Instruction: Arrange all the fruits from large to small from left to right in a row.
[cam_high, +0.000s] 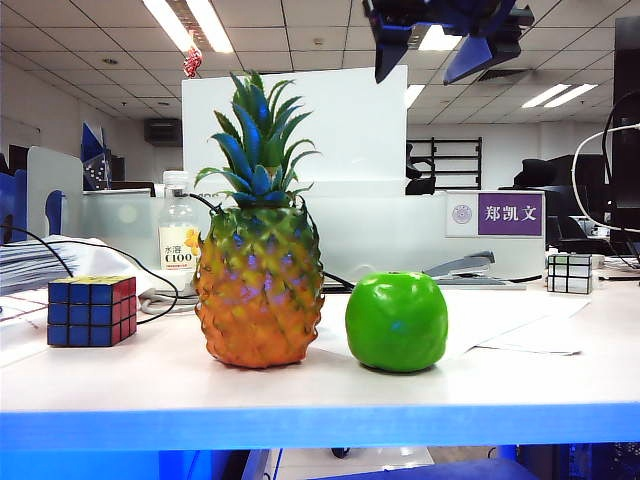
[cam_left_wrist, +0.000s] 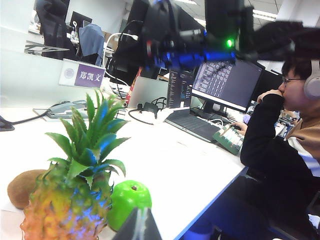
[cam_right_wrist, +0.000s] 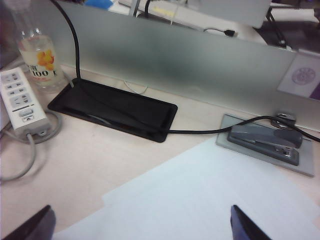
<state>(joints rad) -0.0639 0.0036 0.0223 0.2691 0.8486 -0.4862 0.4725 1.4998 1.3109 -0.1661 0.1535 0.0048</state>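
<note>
A: Where's the fruit rn?

B: Ext. view: tall orange-yellow pineapple with green spiky crown stands upright on the pale surface, left of centre. Glossy bright green apple sits just beside it on the right, small gap, not touching. Small fuzzy brown oval kiwi doesn't show there; left wrist view has it lying on the surface past the pineapple, partly hidden by it.

A: Pincers?

B: Right pincer hangs high above the surface, up near the ceiling lights in the ext. view, above and right of the apple. Fingers spread wide apart, nothing between them. Right wrist view shows both dark fingertips far apart at the frame's edge, over a white paper sheet.

A: Left one?

B: Left pincer: only a dark tip shows in its own view, close to the apple. It's shut. Not seen in ext. view.

A: Other stuff?

B: Colourful Rubik's cube at the left, well apart from the pineapple. Second, paler cube far right at the back. Clear bottle w/ yellow label behind the pineapple's left. Grey stapler on a grey pad, black flat tray w/ cable across it, white power strip near the bottle. Purple name sign on the frosted divider.
</note>
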